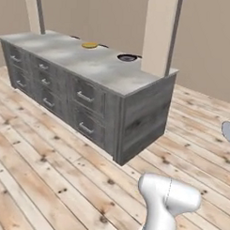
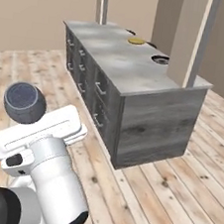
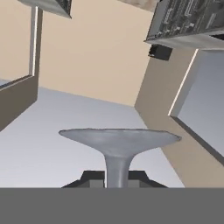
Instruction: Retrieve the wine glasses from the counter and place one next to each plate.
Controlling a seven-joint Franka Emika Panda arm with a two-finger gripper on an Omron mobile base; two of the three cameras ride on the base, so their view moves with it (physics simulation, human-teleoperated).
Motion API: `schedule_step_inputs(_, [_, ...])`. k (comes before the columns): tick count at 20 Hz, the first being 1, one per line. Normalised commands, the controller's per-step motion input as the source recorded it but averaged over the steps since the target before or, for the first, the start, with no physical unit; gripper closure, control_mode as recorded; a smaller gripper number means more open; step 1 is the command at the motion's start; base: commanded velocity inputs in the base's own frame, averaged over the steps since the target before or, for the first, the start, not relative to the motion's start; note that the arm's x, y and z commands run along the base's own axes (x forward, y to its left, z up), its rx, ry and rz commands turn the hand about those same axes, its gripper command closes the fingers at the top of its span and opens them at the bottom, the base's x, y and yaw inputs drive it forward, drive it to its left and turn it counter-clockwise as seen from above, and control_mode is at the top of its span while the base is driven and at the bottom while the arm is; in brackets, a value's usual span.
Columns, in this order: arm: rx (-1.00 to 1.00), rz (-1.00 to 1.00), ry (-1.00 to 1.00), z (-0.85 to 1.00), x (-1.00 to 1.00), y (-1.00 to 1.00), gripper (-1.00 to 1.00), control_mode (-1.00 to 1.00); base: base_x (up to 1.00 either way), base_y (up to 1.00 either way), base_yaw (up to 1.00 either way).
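Gripping a smooth grey wine glass (image 3: pixel 117 144) by its thin stem, dark fingers (image 3: pixel 92 178) narrow, round flared foot above

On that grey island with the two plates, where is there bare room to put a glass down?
Most of the island top is bare: the whole near strip above the drawers, plus the gap between the yellow plate and the dark plate. The far edge is tighter, where both plates sit and a pillar rises to the right of the dark one.

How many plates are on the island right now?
2: a yellow-orange plate toward the island's far side, and a dark plate nearer the pillar. No others visible.
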Motion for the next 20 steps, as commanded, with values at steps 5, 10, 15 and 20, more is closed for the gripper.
schedule_step_inputs(5, [0.0,0.0,0.0,0.0,0.0,0.0,1.0,1.0,1.0,-1.0,0.19])
schedule_step_inputs(10, [0.0,0.0,0.0,0.0,0.0,0.0,1.0,1.0,1.0,-1.0,-0.06])
schedule_step_inputs(15, [0.0,0.0,0.0,0.0,0.0,0.0,1.0,1.0,1.0,-1.0,0.0])
schedule_step_inputs(20, [0.0,0.0,0.0,0.0,0.0,0.0,1.0,1.0,1.0,-0.89,0.17])
